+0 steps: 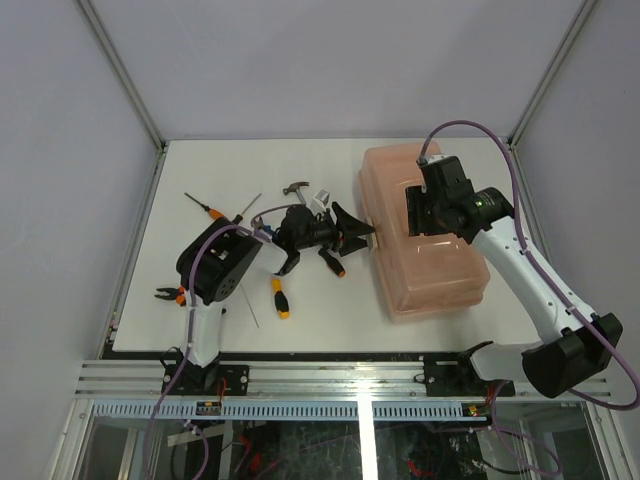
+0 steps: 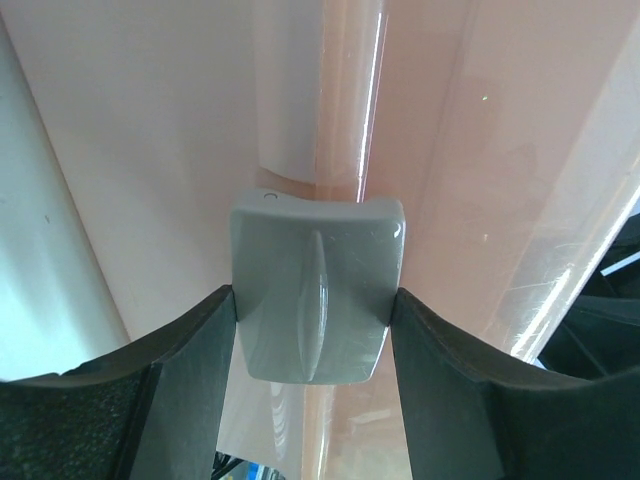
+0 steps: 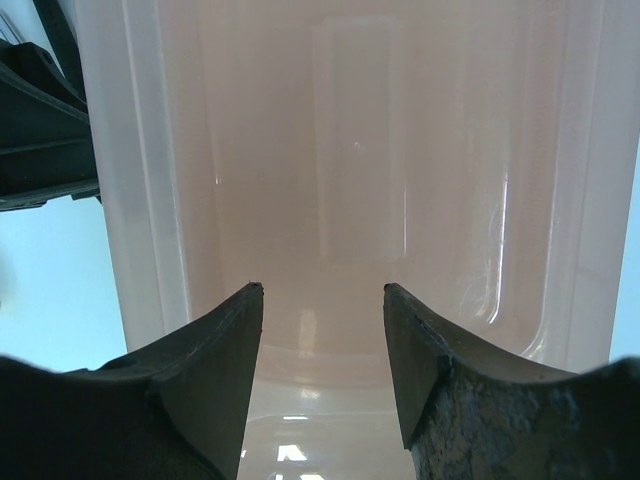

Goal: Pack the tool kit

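Left hand point(image 1: 362, 232) clamps ridged grey latch point(image 2: 318, 285) of glossy translucent pink toolbox point(image 1: 430, 275); right hand point(image 3: 323, 290) spread, empty, above smooth lid point(image 3: 360, 150); hammer point(image 1: 297, 187) loose on bench point(image 1: 330, 322).

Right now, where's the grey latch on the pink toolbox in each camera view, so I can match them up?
Top view: hidden behind the left gripper tips, on the toolbox left side.
Left wrist: latch dead centre, pinched between the fingers.
Right wrist: not in it; only pink lid beyond the right gripper.
Shared landmark: the toolbox's pink plastic.
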`<state>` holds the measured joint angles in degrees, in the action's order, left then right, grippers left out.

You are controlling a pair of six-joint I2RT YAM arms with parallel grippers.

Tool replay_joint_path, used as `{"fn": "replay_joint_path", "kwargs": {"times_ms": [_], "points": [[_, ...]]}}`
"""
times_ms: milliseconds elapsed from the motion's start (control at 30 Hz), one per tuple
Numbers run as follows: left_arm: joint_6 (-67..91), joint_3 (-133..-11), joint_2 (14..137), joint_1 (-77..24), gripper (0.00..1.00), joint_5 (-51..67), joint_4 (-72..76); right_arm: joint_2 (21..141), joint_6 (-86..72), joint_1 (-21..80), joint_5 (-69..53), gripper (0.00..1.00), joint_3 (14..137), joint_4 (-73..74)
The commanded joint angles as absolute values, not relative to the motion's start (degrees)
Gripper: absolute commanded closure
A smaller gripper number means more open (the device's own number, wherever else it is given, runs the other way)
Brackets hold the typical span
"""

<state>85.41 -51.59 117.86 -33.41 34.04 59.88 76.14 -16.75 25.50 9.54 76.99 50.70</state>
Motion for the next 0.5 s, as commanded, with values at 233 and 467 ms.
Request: {"fn": "replay_joint_path", "kwargs": {"times_ms": [233, 467], "points": [[75.08, -58.17, 113.17, -35.51, 1.00, 36.42, 38.37, 77.96, -18.32, 26.07, 5.97, 0.42, 69.91, 63.19], [71.48, -60.16, 109.83, -35.53, 1.00, 35.19, 28.46, 76.91, -18.93, 26.10, 5.72, 0.42, 68.68, 62.70]]}}
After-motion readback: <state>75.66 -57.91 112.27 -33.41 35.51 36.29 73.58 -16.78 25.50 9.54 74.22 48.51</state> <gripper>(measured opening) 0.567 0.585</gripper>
